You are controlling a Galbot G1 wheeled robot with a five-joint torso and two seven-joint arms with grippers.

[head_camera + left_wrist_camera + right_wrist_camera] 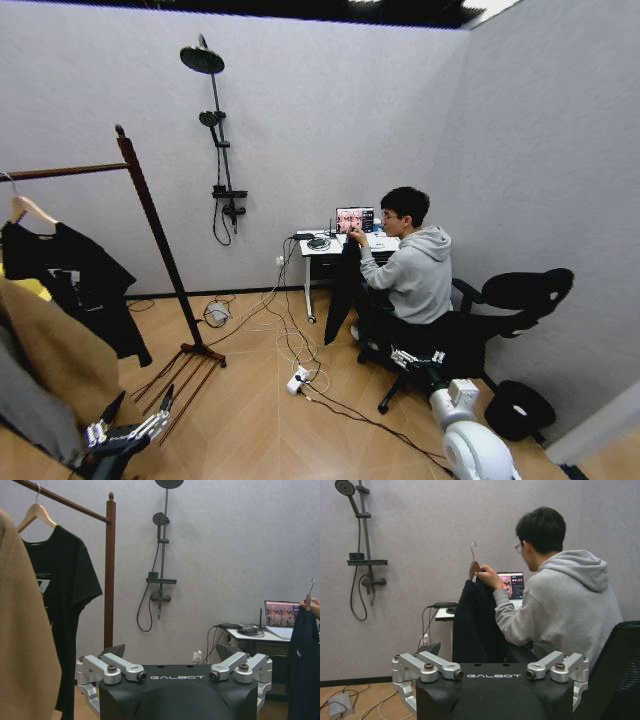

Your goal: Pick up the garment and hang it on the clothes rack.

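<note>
The garment [475,625], a dark thin top, hangs limp from a wooden hanger [473,570] that a seated person's hand [487,576] holds up beside the desk [442,612], well apart from the clothes rack [150,215]. It looks light, soft and floppy, so the stiff hanger neck under the hook is probably the safest hold. The right end effector [495,674] faces it, released and empty. The left end effector [175,676] is likewise released, near the rack.

black shower stand [216,140], laptop [354,219], tan coat [22,645]
</note>
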